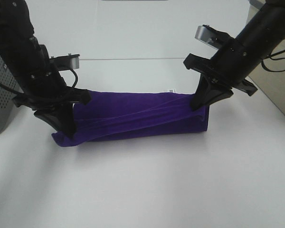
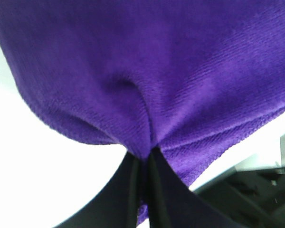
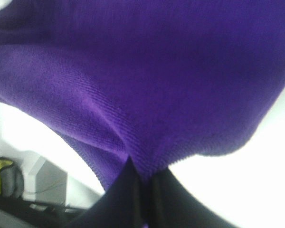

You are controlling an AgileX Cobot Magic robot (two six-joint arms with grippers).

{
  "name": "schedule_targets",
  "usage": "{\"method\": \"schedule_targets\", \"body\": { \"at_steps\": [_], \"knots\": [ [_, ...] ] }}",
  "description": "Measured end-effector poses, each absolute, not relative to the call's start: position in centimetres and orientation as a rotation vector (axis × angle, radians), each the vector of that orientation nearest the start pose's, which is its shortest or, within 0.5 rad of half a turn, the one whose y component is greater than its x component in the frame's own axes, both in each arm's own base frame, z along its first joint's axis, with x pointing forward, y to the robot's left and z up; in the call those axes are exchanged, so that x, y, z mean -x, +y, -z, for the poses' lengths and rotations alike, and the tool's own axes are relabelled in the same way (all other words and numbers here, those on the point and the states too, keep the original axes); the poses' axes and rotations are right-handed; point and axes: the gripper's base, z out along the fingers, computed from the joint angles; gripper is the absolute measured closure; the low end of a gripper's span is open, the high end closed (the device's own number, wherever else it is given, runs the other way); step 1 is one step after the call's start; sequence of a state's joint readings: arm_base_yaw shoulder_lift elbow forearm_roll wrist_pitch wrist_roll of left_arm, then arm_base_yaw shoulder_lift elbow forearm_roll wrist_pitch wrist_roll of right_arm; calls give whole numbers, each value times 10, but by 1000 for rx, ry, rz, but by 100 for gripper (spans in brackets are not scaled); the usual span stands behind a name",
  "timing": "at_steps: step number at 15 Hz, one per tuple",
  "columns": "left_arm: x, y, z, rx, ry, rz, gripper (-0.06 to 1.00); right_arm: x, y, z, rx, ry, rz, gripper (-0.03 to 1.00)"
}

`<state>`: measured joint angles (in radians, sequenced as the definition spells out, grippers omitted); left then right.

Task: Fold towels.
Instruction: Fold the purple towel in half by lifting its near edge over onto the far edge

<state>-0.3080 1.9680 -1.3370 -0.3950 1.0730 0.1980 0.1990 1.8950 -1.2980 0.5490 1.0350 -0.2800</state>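
Exterior high view: purple towel [image 1: 142,118] is held stretched low over the table [image 1: 142,190], one end pinched tight by the left gripper [image 1: 66,126], the other by the right gripper [image 1: 199,102], probably so the fold can be laid down flat.

On the white table [image 1: 142,190] lies one purple towel [image 1: 147,123], bunched lengthwise.

Both arms slant down from the far left and far right, black wrists tilted inward. Left claw [image 1: 68,129], on the left, points steeply down with its jaws pressed together, pinching the towel [image 1: 142,118]. Right claw [image 1: 198,105], on the right, angles down-left, likewise clamped on the towel's opposite end.
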Motion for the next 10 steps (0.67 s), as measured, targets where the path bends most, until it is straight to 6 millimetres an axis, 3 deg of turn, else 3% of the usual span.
{"method": "schedule_targets", "body": {
  "at_steps": [2,3,4,5,10],
  "knots": [
    [-361,-145,-163,-444,3036,512,93,-376,115,-186,308,2970,-680,94],
    [-384,-151,-163,-438,2966,499,93,-394,117,-175,277,2976,-646,94],
    [-384,-151,-163,-438,2966,499,93,-394,117,-175,277,2976,-646,94],
    [-408,-158,-167,-443,2903,503,93,-402,116,-165,247,2965,-608,94],
    [-444,-168,-162,-471,2828,470,93,-419,112,-161,199,2820,-500,94]
  ]
}}
